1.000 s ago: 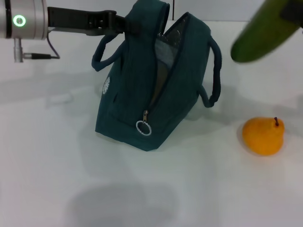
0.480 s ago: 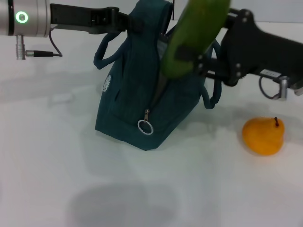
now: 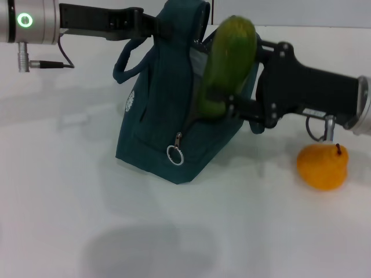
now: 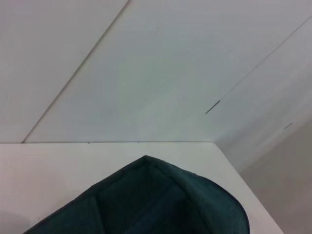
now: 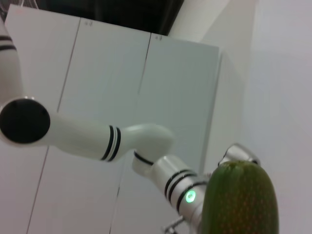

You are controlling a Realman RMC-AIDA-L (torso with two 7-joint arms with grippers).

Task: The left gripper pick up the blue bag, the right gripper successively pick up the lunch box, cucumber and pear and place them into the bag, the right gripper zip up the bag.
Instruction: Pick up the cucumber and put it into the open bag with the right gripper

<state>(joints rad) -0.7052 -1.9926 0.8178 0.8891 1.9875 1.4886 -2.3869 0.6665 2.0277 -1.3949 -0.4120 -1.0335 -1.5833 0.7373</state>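
Observation:
The blue bag (image 3: 168, 121) stands on the white table, unzipped, its ring pull (image 3: 175, 154) hanging at the front. My left gripper (image 3: 152, 28) is shut on the bag's upper edge and holds it up; the bag's top also shows in the left wrist view (image 4: 146, 200). My right gripper (image 3: 232, 107) is shut on the cucumber (image 3: 226, 66), held nearly upright with its lower end still in front of the bag's opening. The cucumber's tip shows in the right wrist view (image 5: 239, 197). The pear (image 3: 322, 165) lies on the table to the right. The lunch box is not in view.
The white table (image 3: 87, 220) stretches in front and to the left of the bag. The left arm's silver segment (image 3: 29, 20) with a cable reaches in from the upper left.
My right gripper has swung the cucumber in from the upper right to the bag's opening and lowered it, its lower end not yet in the bag. The left gripper and pear have not moved.

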